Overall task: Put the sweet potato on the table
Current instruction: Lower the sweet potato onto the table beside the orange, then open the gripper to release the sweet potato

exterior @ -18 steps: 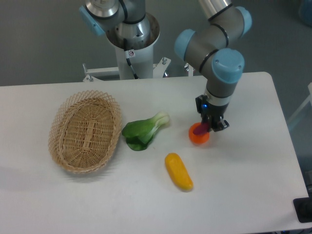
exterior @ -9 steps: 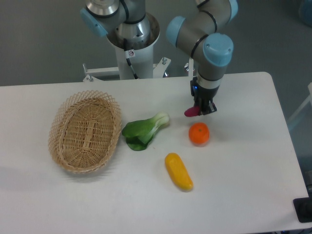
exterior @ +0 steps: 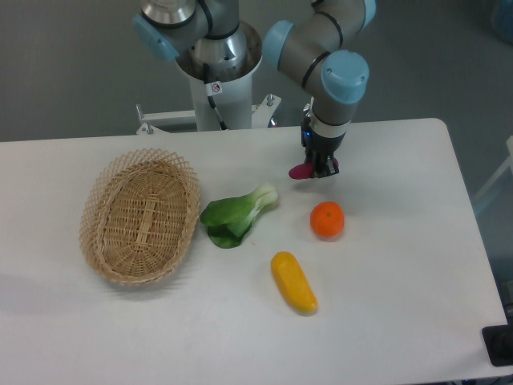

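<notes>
The counter (exterior: 417, 265) is a smooth white top with a matt finish, only faintly sheened. The basket (exterior: 140, 216) near its left edge is woven wicker, pale tan, rough and open at the looped rim. The sweet potato (exterior: 301, 171) looks smooth-skinned and magenta, with a dull finish. The orange fruit (exterior: 327, 220) has a slightly glossy skin; any finer texture is too small to tell. The yellow vegetable (exterior: 293, 281) is smooth and glossy, like plastic. The bok choy (exterior: 238, 214) has soft-sheened green leaves and a pale, smooth stem. The hand (exterior: 322, 167) is dark and matt. The arm (exterior: 321, 48) has smooth grey tube sections with glossy light-blue plastic caps.
</notes>
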Available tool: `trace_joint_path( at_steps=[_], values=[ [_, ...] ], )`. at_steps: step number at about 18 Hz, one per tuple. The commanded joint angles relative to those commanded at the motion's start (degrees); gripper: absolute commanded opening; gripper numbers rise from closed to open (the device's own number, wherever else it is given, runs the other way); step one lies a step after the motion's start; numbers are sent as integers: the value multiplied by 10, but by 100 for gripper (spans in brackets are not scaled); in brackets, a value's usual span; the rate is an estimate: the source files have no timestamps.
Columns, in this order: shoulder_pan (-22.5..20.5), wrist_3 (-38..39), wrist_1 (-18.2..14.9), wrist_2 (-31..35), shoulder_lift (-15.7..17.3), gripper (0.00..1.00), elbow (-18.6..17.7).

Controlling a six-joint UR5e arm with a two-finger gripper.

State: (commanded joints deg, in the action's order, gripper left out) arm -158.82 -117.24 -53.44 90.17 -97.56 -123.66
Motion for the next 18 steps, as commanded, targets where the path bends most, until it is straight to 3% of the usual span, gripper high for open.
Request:
trace_joint_path(
  at_steps=[3, 7, 9, 12, 16, 18],
  values=[
    [-2, 1, 0, 1, -1, 56, -3],
    [-4, 3, 0, 0, -3, 63, -3],
    [-11, 2, 0, -1, -3, 72, 0],
    [-11, 4, 1, -3, -3, 78, 6],
    [-11, 8, -1, -6, -2, 97, 38],
    [-10, 12, -3, -8, -4, 100, 61]
  ],
)
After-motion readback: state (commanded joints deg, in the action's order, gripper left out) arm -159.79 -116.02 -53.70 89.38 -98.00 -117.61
